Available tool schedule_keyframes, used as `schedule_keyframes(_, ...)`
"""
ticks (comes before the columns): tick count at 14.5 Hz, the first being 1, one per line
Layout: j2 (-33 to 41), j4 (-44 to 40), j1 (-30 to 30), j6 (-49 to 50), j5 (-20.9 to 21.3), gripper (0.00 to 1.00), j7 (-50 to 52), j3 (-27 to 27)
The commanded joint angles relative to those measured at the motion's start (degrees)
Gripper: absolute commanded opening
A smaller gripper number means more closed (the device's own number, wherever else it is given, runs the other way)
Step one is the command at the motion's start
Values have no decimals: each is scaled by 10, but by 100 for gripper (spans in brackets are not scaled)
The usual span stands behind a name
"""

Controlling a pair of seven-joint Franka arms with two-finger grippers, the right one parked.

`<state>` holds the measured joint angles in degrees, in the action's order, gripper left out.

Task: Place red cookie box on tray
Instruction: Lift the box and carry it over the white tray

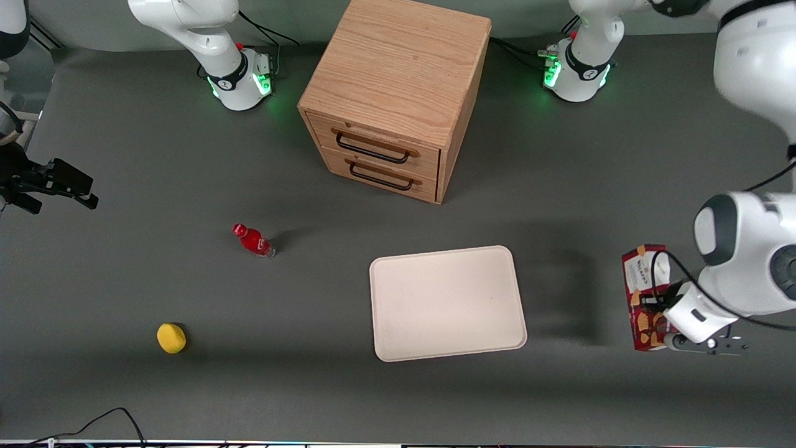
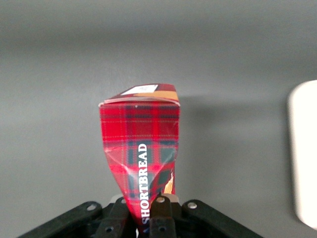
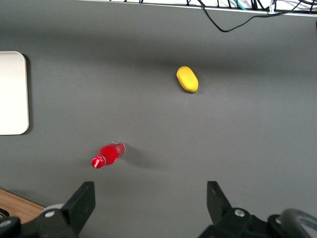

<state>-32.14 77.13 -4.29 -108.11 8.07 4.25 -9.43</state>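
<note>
The red cookie box (image 1: 643, 292) is a long tartan carton at the working arm's end of the table, beside the tray and well apart from it. My left gripper (image 1: 654, 303) is shut on it, and its fingers squeeze the carton's sides inward in the left wrist view. There the red cookie box (image 2: 140, 144) reaches away from the gripper (image 2: 143, 210), with its white-labelled end farthest out. The cream-white tray (image 1: 448, 303) lies flat and bare in front of the wooden cabinet, and its rim (image 2: 303, 148) also shows in the wrist view. I cannot tell whether the box still touches the table.
A wooden two-drawer cabinet (image 1: 392, 93) stands farther from the front camera than the tray. A small red bottle (image 1: 253, 241) and a yellow object (image 1: 171, 338) lie toward the parked arm's end of the table. A black cable (image 1: 106, 420) runs along the table's near edge.
</note>
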Motion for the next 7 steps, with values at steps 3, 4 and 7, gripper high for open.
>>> schedule_keyframes(3, 29, -73, 96, 119, -1, 0, 213, -22)
schedule_keyframes(4, 23, -73, 108, 114, 1, 0, 259, -37)
schedule_keyframes(7, -18, -75, 141, 79, 2, 0, 322, -65)
